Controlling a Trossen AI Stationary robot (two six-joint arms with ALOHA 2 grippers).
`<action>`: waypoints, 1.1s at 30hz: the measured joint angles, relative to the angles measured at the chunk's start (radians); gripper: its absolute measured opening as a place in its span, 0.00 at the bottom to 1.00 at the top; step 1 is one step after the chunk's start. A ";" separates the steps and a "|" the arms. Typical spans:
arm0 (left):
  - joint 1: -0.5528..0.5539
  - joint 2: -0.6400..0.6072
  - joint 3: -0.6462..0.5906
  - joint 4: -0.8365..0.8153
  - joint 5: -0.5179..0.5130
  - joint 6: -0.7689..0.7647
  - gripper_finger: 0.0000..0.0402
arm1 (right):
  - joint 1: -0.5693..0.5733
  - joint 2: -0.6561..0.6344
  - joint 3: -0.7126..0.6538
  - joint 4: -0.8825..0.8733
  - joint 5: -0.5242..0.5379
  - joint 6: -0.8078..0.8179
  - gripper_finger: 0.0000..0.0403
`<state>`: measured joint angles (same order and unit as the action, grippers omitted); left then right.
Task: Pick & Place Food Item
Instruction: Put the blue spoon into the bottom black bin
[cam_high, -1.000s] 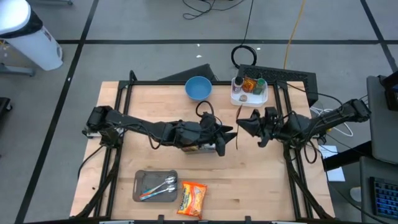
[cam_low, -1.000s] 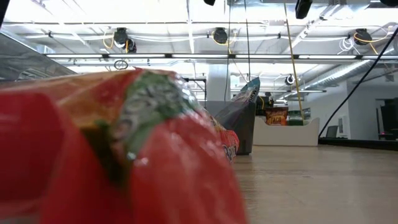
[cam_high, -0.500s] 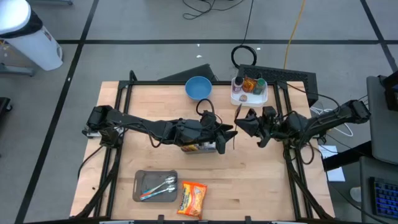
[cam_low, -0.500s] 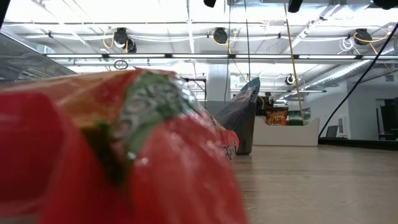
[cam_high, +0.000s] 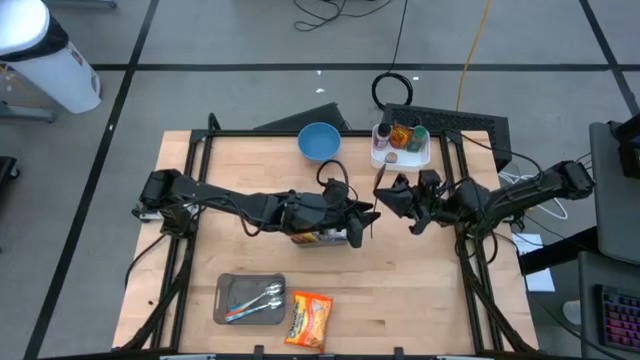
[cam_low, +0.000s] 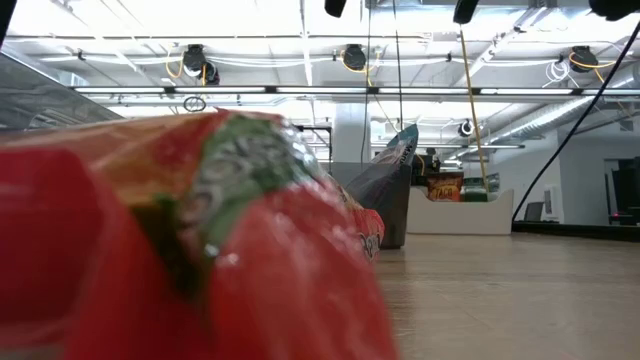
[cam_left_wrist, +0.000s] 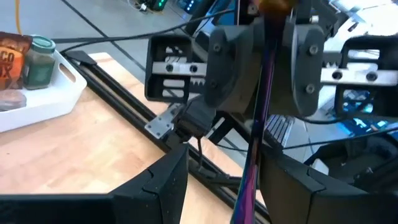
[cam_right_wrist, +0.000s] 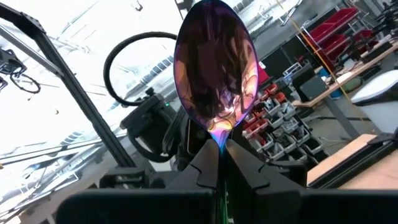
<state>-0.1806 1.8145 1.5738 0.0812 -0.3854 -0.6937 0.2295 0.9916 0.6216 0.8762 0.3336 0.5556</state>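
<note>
My right gripper (cam_high: 386, 196) hovers over the table's middle, shut on an iridescent purple spoon (cam_right_wrist: 216, 62) with its bowl up. The spoon's handle (cam_left_wrist: 255, 130) runs down between the open fingers of my left gripper (cam_left_wrist: 221, 183), closer to one finger; I cannot tell whether it touches. In the high view my left gripper (cam_high: 362, 214) faces the right one from the table's left. An orange snack pack (cam_high: 308, 320) lies flat near the front edge. A dark bin (cam_low: 390, 195) stands on the table under my left arm. My right gripper pinches the spoon's neck (cam_right_wrist: 218, 142), just below the bowl, between its two fingers. The fingers come from the table's right, slanting upward, and lie across the spoon. The spoon is lifted clear, roughly upright, bowl above the fingers and handle below.
A grey tray (cam_high: 228, 285) with spoons lies at the front left beside the orange pack. A blue bowl (cam_high: 319, 141) and a white tray (cam_high: 420, 160) of jars stand at the far edge. A black frame rail (cam_high: 300, 134) runs around the tabletop.
My right gripper has tipped a little and swung the spoon slightly toward my left gripper, staying shut on it.
</note>
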 joint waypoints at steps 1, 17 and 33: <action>0.000 0.000 0.000 -0.004 0.004 0.000 0.46 | -0.001 0.000 0.000 0.002 0.000 0.000 0.00; 0.000 -0.001 0.000 0.001 0.049 0.013 0.14 | -0.002 0.000 0.000 0.000 0.001 -0.003 0.00; 0.003 -0.001 0.000 0.024 0.071 0.034 0.04 | -0.002 0.000 0.000 0.005 0.002 0.001 0.05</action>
<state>-0.1776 1.8133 1.5742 0.1054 -0.3147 -0.6601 0.2279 0.9916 0.6216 0.8809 0.3352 0.5571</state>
